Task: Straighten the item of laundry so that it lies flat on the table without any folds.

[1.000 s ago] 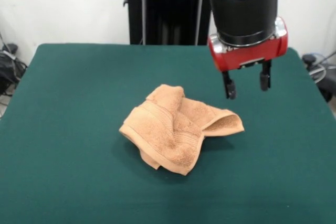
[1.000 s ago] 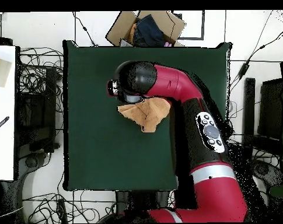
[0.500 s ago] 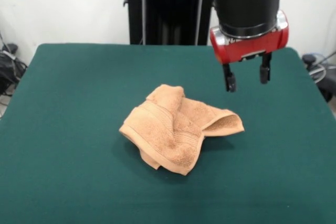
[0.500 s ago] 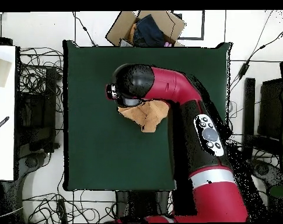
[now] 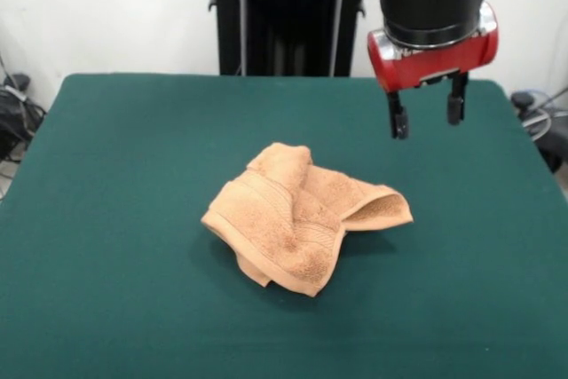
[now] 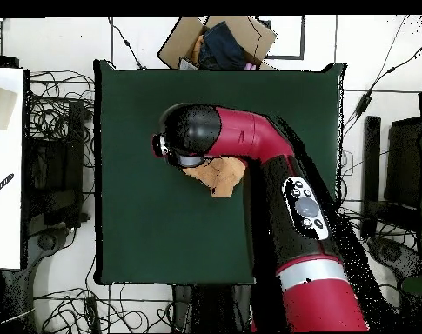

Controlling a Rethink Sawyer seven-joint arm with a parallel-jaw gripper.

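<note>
mid-table point(image 5: 106, 130): towel point(image 5: 302, 215) crumpled, several layers folded over. claw point(image 5: 427, 119) released, empty, hovering above and beyond towel's raised flap, apart. advice: descend onto one outer corner, probably raised flap; pinch top layer only, pull outward.

Arm point(image 6: 249, 143) hides towel point(image 6: 219, 174) — partly.

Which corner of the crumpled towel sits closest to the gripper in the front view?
The curled, looped corner on the towel's right side. It lies almost below the open gripper; the other corners lie further left and nearer the camera.
</note>
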